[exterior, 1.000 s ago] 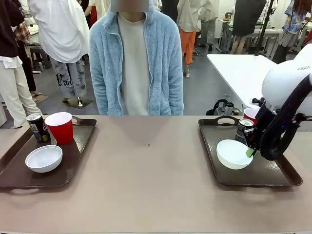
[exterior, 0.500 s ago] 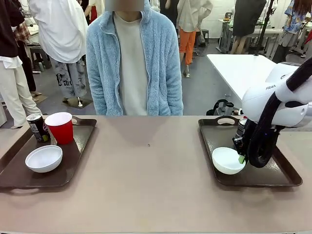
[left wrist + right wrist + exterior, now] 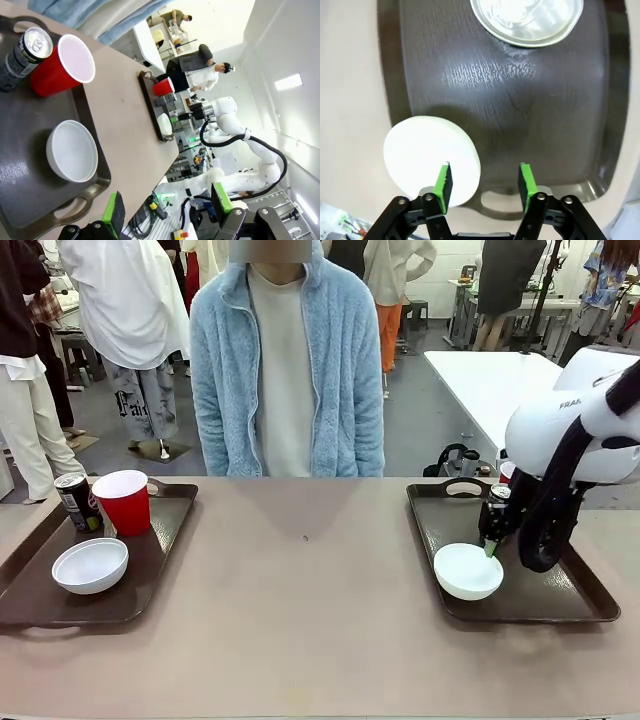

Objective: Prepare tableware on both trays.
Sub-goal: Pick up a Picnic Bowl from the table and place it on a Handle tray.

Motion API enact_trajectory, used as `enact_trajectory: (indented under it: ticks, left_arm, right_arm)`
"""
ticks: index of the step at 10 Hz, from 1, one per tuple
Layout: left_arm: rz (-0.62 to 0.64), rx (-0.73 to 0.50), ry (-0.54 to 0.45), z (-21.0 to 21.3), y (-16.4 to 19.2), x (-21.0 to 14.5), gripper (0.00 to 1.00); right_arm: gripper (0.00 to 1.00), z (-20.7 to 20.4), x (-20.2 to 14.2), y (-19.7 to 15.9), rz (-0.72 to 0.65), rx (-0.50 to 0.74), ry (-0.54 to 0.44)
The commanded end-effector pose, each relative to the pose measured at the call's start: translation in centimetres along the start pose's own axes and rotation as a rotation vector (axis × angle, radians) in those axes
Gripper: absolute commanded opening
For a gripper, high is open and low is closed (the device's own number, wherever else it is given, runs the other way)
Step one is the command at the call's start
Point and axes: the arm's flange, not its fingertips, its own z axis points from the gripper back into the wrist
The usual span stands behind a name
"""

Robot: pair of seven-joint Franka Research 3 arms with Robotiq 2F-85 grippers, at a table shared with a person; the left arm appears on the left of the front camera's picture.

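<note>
gleaming round bowl (image 3: 432, 159), grainy tray (image 3: 520, 100)

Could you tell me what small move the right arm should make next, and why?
Probably lift straight up and away. The right gripper has its jaws open, and the white bowl rests on the right tray near its front-left corner, apparently released beside the black can, so nothing is left to hold there.

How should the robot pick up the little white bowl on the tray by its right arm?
Probably by the rim. The small round white bowl sits upright and open on the dark brown plastic tray, too wide to grasp whole. Coming from above, the right gripper, jaws open, could put one green pad inside the wall and one outside, on the side away from the black drink can.
</note>
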Motion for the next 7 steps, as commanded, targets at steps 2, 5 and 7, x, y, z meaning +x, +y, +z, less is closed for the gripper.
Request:
enact_trajectory:
  ticks: [2,5,7]
  left_arm:
    - [-0.005,-0.014,-0.012,0.2,-0.2,0.1,0.92]
    - [-0.005,-0.014,-0.012,0.2,-0.2,0.1,0.92]
    - [-0.005,-0.014,-0.012,0.2,-0.2,0.1,0.92]
  right_arm:
    - [1.00,4.9,-1.1,-0.3,-0.007,0.013,-0.017]
    - [1.00,10.3,-1.5,-1.6,-0.010,-0.017,-0.023]
    - [1.00,7.3,-1.6,-0.5,-0.008,0.017,-0.030]
